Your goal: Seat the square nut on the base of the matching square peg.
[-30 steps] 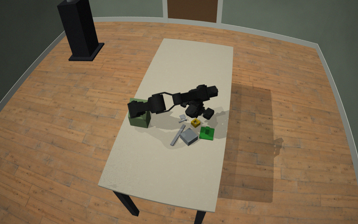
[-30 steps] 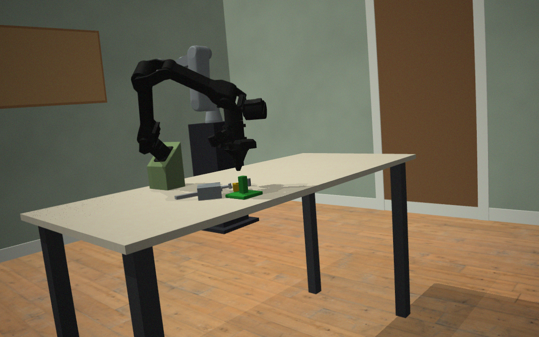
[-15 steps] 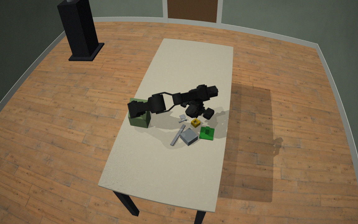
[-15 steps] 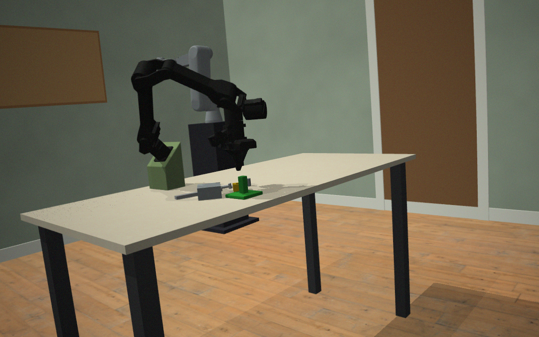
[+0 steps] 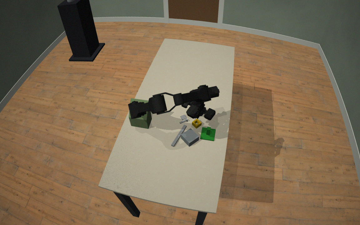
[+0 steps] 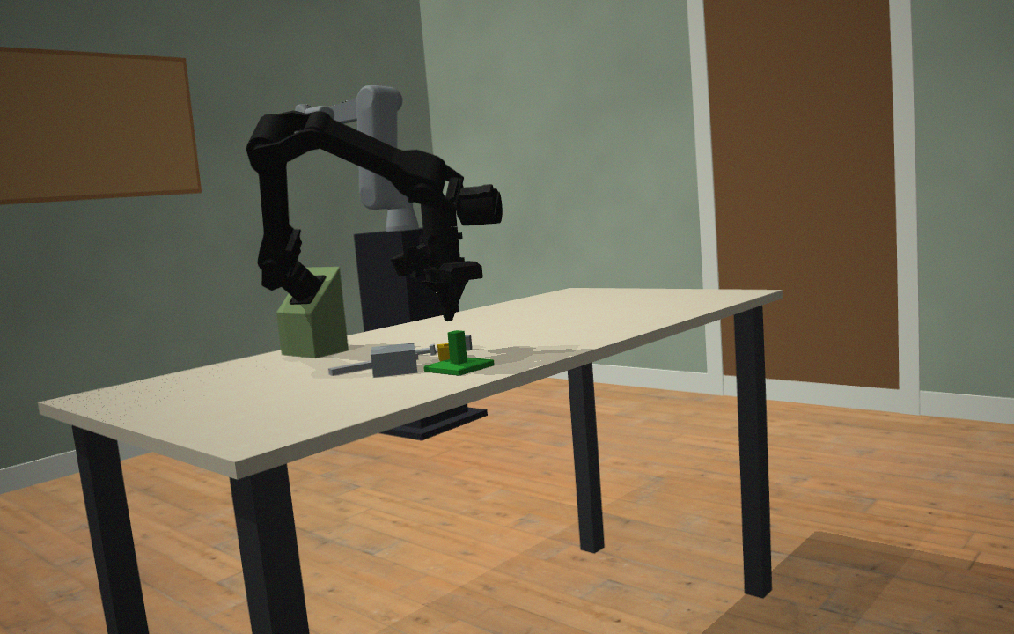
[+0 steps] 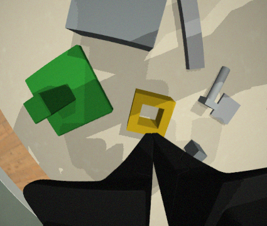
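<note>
Grey block (image 5: pixel 190 137), bar (image 5: pixel 178 135), bolt (image 7: pixel 218 96)

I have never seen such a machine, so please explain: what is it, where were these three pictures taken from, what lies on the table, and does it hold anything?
It is one black robot arm ending in a pincer. One picture looks down from above, one from the side, one from a camera at the wrist. On the table lie a yellow square nut, a green base with a square peg, a grey block, a grey bar and a small grey bolt-like piece. The pincer is shut and holds nothing; it hangs above the nut.
</note>
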You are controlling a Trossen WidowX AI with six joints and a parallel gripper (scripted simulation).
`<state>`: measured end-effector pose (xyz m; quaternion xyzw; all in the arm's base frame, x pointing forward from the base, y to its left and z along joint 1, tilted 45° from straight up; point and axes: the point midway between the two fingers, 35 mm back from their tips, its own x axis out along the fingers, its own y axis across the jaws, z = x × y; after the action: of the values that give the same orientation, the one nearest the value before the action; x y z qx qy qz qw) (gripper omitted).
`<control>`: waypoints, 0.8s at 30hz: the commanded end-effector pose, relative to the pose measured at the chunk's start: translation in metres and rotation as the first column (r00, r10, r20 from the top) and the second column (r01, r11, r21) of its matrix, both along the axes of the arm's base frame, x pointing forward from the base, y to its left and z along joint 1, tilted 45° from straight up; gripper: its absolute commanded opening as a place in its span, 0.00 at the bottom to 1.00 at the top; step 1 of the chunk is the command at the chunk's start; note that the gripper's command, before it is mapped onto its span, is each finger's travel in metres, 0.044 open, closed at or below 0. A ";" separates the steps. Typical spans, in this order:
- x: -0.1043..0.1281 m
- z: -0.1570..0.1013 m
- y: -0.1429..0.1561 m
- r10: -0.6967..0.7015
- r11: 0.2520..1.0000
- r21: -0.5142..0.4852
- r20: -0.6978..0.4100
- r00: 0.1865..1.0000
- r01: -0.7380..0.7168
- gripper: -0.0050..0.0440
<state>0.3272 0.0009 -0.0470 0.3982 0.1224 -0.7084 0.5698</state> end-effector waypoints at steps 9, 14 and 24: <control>0.002 0.001 -0.001 0.375 0.926 0.092 -0.350 0.858 -0.367 0.59; 0.002 0.000 -0.002 0.498 0.860 0.160 -0.468 0.730 -0.484 0.74; 0.001 -0.003 -0.005 0.698 0.639 0.386 -0.654 0.290 -0.666 0.76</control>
<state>0.3262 -0.0039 -0.0534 0.0068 0.4998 -0.5188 0.6936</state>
